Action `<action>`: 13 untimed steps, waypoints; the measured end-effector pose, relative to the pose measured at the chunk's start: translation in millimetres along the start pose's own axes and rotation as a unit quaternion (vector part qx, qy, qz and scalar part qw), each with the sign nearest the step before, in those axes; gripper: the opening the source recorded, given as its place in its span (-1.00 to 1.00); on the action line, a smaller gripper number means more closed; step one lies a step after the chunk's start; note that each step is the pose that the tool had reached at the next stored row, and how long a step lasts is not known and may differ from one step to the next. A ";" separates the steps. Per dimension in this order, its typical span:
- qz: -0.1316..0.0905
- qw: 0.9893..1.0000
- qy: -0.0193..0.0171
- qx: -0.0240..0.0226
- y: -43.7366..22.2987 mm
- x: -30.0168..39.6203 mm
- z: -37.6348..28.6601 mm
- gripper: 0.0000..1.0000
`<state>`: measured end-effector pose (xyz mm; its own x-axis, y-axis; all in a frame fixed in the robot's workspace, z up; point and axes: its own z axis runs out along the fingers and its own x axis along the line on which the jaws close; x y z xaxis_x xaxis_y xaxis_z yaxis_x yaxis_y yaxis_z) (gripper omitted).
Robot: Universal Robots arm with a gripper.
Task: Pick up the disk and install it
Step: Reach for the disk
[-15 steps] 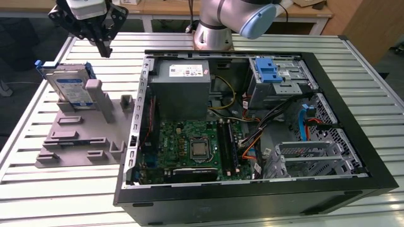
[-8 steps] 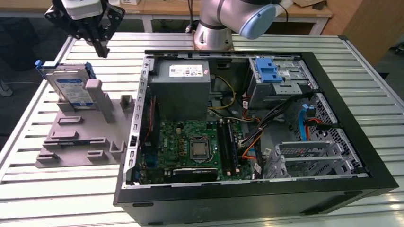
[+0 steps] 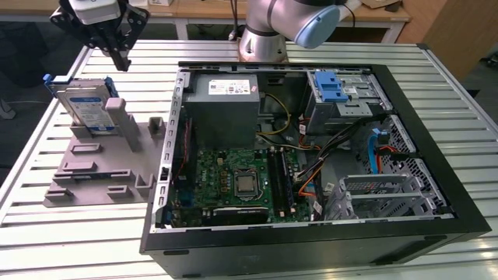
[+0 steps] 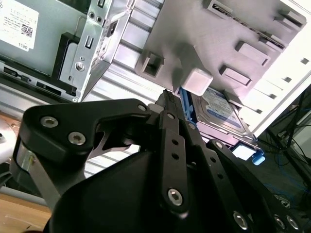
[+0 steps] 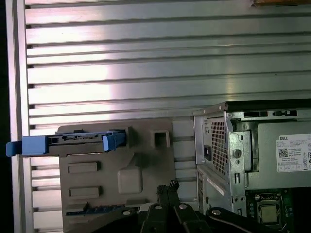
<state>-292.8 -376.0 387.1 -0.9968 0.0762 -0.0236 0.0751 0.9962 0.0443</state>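
The slatted metal tabletop spreads beneath the claw. An open computer case lies flat on it, well off to the exterior view's right of the claw. Below the claw sits a grey holder. The disk stands on edge in that holder, a little below the claw and apart from it. In both wrist views the claw's fingers are pressed together and grip nothing.
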 end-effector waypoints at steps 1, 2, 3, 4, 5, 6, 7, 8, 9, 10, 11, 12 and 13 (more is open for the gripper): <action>0.000 1.000 0.000 0.000 0.0 0.8 0.0 -0.79; 0.000 1.000 0.000 0.000 -0.1 1.6 0.0 -0.79; 0.000 1.000 0.000 0.000 -0.1 2.4 0.0 -0.79; 0.000 1.000 0.000 0.000 -0.2 3.2 0.1 -0.79; 0.000 1.000 0.000 0.000 -0.2 4.0 0.1 -0.79; 0.000 1.000 0.000 0.000 -0.3 4.8 0.1 -0.79; 0.000 1.000 0.000 0.000 -0.3 5.6 0.1 -0.79; 0.000 1.000 0.000 0.000 -0.4 6.5 0.1 -0.79; 0.000 1.000 0.000 0.000 -0.4 7.3 0.1 -0.79; 0.000 1.000 0.000 0.000 -0.5 8.1 0.1 -0.79; 0.000 1.000 0.000 0.000 -0.5 8.9 0.2 -0.79; 0.000 1.000 0.000 0.000 -0.5 9.7 0.2 -0.79; 0.000 1.000 0.000 0.000 -0.6 10.5 0.2 -0.79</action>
<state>-303.3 -375.7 386.6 -0.9968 0.0762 -0.0235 0.0751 0.9962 0.0443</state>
